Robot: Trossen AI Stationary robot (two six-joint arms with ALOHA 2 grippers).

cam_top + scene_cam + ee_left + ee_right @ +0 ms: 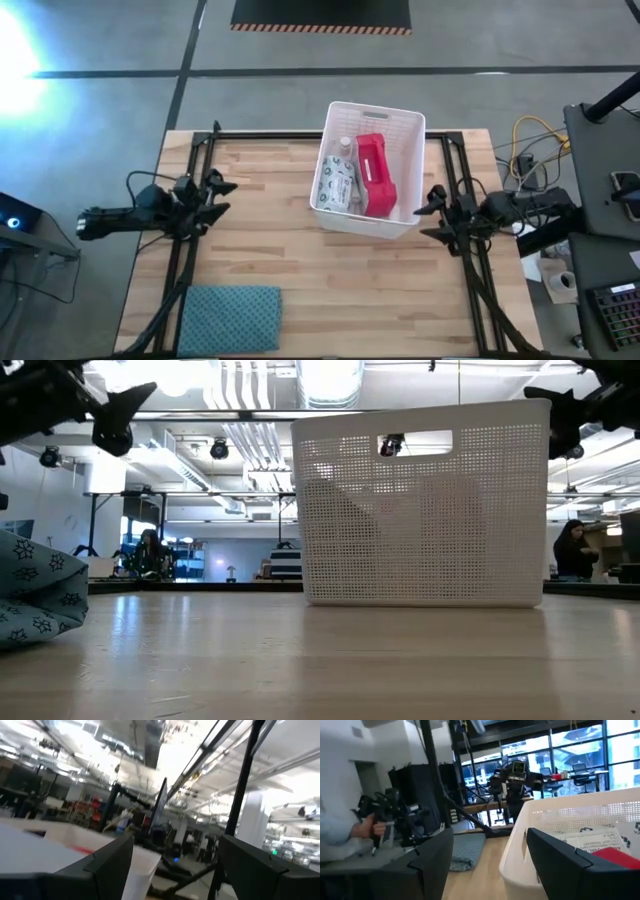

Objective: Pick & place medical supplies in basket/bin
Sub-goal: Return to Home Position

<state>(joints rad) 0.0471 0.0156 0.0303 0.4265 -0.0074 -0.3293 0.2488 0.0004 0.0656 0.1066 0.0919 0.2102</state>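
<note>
The white slotted bin (372,170) stands on the table, toward its far right part. Inside it lie a red-and-white pouch (375,175), a white wipes packet (336,186) and a small bottle (346,147). My left gripper (222,195) is open and raised near the table's left side, pointing toward the bin, holding nothing. My right gripper (432,212) is open and raised just right of the bin's near right corner. In the right wrist view the bin (560,840) with the pouch (619,856) shows past the open fingers. The low view shows the bin (425,510) with both grippers above table height.
A blue-grey folded cloth (232,318) lies at the table's near left; it also shows in the low view (35,595). Black frame rails (192,230) run along both table sides. Bare wood lies between the cloth and the bin. People show in the room beyond.
</note>
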